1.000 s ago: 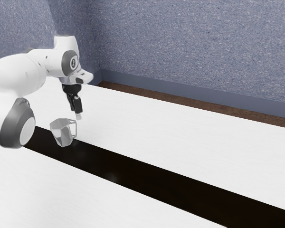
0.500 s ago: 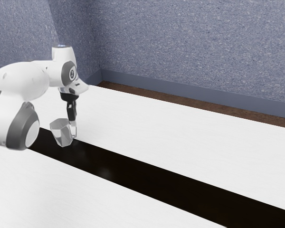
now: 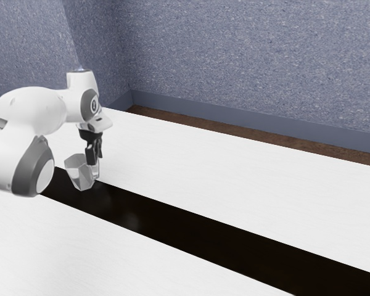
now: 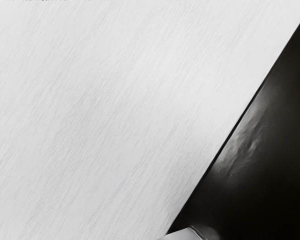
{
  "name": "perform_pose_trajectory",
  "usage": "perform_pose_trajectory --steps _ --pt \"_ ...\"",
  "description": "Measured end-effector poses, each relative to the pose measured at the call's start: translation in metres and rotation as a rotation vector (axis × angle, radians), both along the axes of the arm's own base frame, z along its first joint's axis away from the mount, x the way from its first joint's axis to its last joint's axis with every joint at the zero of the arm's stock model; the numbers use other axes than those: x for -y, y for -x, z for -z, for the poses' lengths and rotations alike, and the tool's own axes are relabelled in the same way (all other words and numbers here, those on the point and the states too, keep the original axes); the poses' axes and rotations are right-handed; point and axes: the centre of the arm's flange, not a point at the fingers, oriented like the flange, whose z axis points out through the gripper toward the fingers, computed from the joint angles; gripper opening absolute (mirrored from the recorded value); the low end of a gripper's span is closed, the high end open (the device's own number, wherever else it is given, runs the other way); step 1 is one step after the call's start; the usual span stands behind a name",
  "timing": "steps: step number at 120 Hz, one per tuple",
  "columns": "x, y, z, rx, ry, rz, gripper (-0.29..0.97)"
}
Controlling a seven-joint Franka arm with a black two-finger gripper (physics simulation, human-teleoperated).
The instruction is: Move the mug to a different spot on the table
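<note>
A translucent grey mug (image 3: 80,172) stands upright at the exterior view's left, where the far white band of the table (image 3: 234,166) meets its black stripe (image 3: 191,231). My gripper (image 3: 93,159) points straight down at the mug's right-hand rim, on its handle side, with its tips level with the rim. It is open, with the fingers (image 3: 89,151) a little apart and not pressed on the mug's wall. In the wrist view a pale corner of the mug (image 4: 187,234) shows just under the hand, beside the black stripe (image 4: 270,165).
The table runs long and white to the exterior view's right, crossed by the black stripe. A brown floor strip (image 3: 265,137) and a blue-grey wall (image 3: 246,55) lie behind its far edge. My arm's bulky white links (image 3: 21,145) hang close to the mug's left.
My hand has come down and a little to the left, from above the mug's handle side to its rim. The arm's links have shifted with it. The mug has not moved.
</note>
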Motion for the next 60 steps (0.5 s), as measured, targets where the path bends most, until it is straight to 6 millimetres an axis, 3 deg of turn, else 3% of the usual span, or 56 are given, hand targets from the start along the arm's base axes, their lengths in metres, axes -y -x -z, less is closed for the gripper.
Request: perform_pose_trajectory --steps 60 --pt "-0.006 0.0006 0.0034 0.016 0.0 -0.027 0.68"
